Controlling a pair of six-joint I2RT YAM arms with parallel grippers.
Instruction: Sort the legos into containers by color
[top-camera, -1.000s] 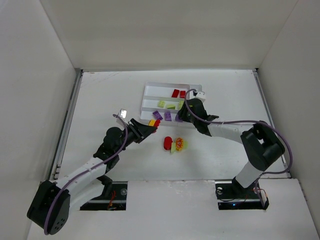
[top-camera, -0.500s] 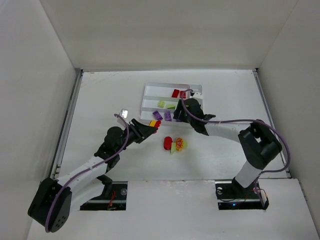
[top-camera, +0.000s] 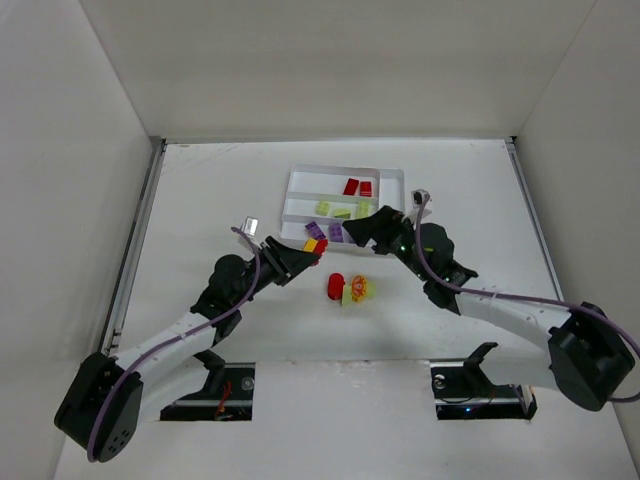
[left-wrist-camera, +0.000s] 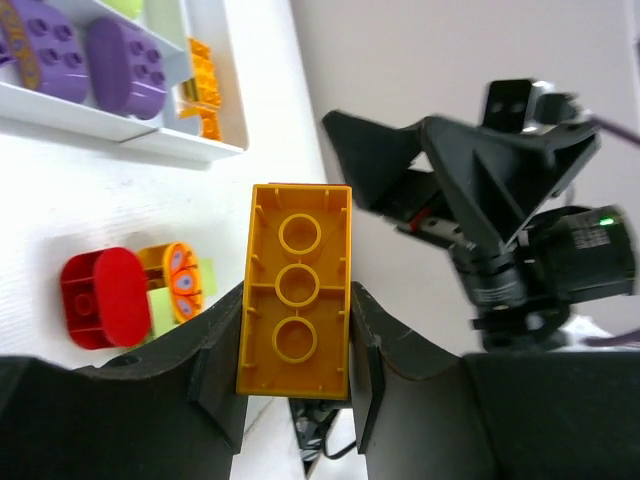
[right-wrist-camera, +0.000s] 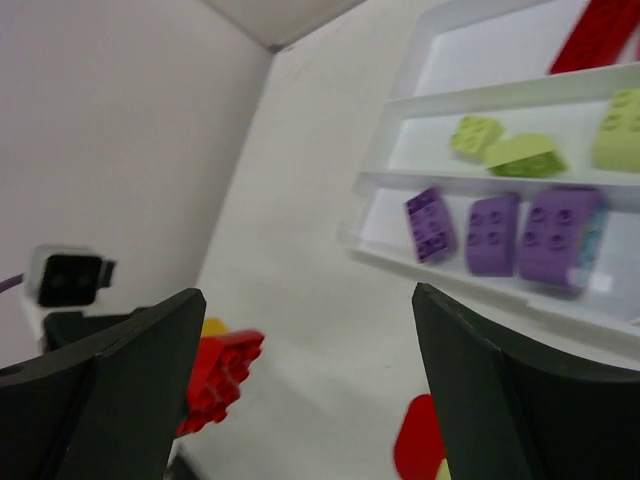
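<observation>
My left end effector (left-wrist-camera: 297, 325) grips the orange-yellow brick (left-wrist-camera: 296, 285) lengthwise, its long axis pointing toward the tray (left-wrist-camera: 120, 125) just ahead.

No writing, number, brand or label can be read in any of the views. The only print in sight is a coloured pattern on a rounded orange lego (left-wrist-camera: 180, 283) lying on the desk (left-wrist-camera: 100, 190), and a patterned strip along a purple lego (left-wrist-camera: 30, 45) in the tray (left-wrist-camera: 120, 137). Neither shows any letters.
</observation>
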